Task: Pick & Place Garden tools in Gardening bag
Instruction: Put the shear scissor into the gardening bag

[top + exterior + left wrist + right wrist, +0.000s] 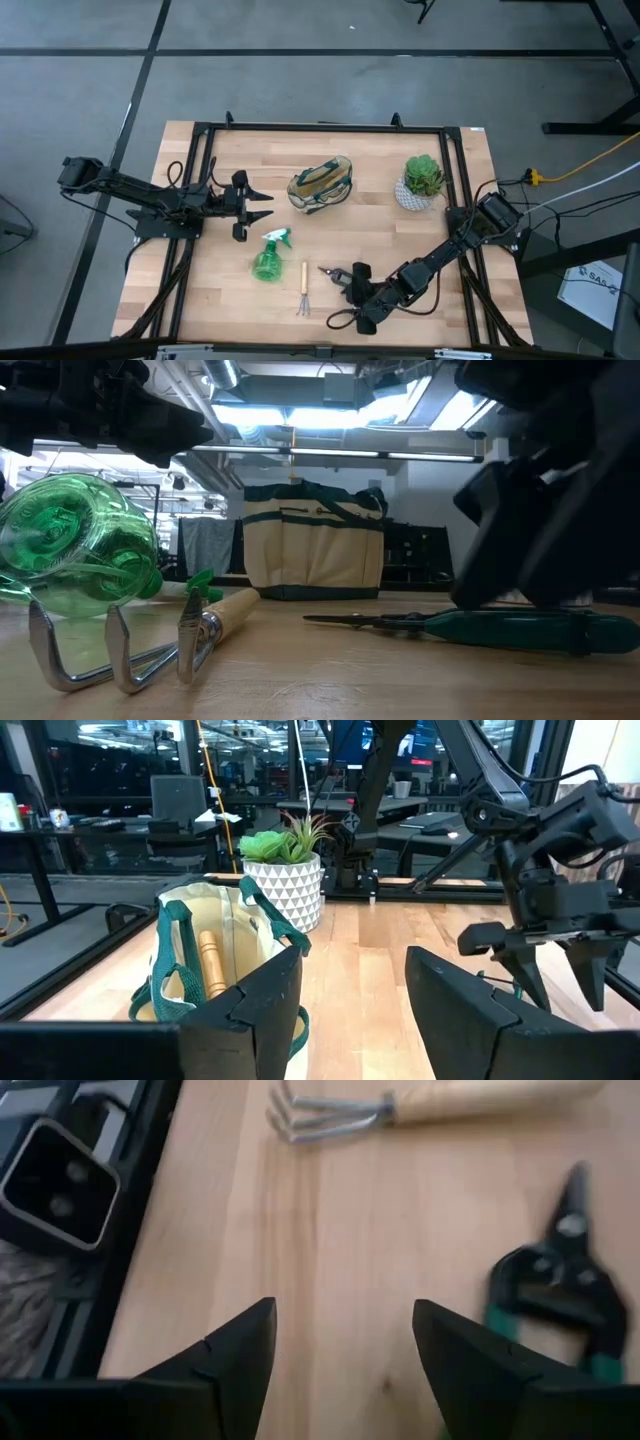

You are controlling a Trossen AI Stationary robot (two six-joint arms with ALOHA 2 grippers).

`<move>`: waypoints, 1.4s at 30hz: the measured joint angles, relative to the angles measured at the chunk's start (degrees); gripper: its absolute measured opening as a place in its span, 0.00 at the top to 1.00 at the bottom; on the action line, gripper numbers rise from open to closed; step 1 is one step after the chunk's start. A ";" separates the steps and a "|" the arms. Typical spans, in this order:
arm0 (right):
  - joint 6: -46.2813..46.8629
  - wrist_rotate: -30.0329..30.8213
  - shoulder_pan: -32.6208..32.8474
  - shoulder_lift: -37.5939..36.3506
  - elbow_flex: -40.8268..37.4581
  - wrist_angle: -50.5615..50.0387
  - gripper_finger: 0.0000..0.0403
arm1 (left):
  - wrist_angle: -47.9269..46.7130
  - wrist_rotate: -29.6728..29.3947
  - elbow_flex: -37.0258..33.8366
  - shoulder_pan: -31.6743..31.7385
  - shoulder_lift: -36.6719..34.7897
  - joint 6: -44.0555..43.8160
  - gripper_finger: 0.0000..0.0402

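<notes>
Lying flat, your rake points tines toward the tabletop's near edge; shears crosswise; both grippers' fingers apart, empty.

The pruning shears' handles run off the right wrist view at 5 o'clock; the rake's wooden handle is cut at 1 o'clock; inside the gardening bag only one wooden handle shows, its head hidden.
</notes>
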 joint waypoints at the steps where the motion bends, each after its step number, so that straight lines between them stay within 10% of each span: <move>1: 0.34 -0.38 0.00 0.11 0.00 -0.33 0.41 | 0.00 0.00 0.00 0.02 0.00 0.02 0.56; 42: 0.62 -5.15 -2.47 -3.81 -0.02 -13.71 0.41 | 0.00 0.00 0.02 0.02 0.00 0.00 0.56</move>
